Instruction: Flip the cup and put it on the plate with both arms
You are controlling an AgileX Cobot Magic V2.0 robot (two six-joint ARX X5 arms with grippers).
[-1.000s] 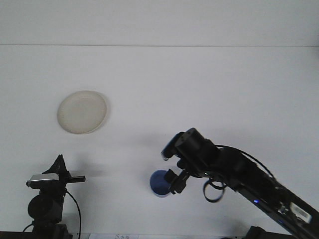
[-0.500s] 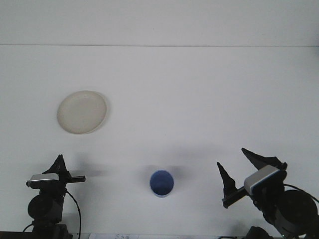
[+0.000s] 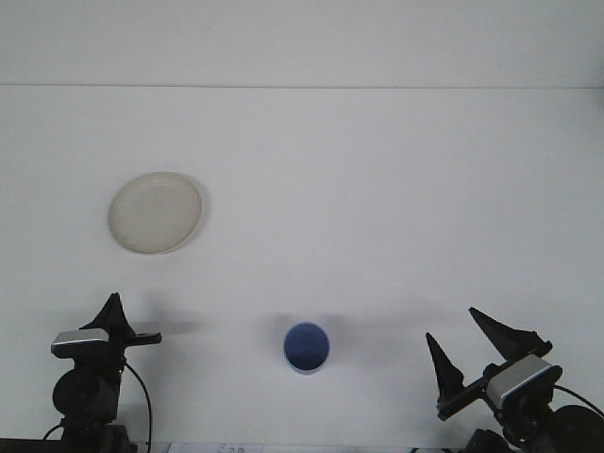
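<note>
A: The right arm has pulled back toward the near right corner since a second ago, when it reached over the cup; the right gripper (image 3: 469, 351) now sits lower and further right than half a second ago.

B: And its jaws?

A: Spread apart, two dark points with clear white surface between them, holding nothing. The left gripper (image 3: 113, 321) is at the near left edge; its jaws are closed.

B: Where is the cup?

A: The blue cup (image 3: 307, 347) stands upright, mouth up, near the near edge at the middle, between the two arms and well apart from both. It has not shifted.

B: The plate?

A: The cream plate (image 3: 155, 211) lies far left of the cup, well apart from it, with nothing on it. The white surface (image 3: 396, 189) between cup and plate is bare, and the whole far and right side is open
</note>
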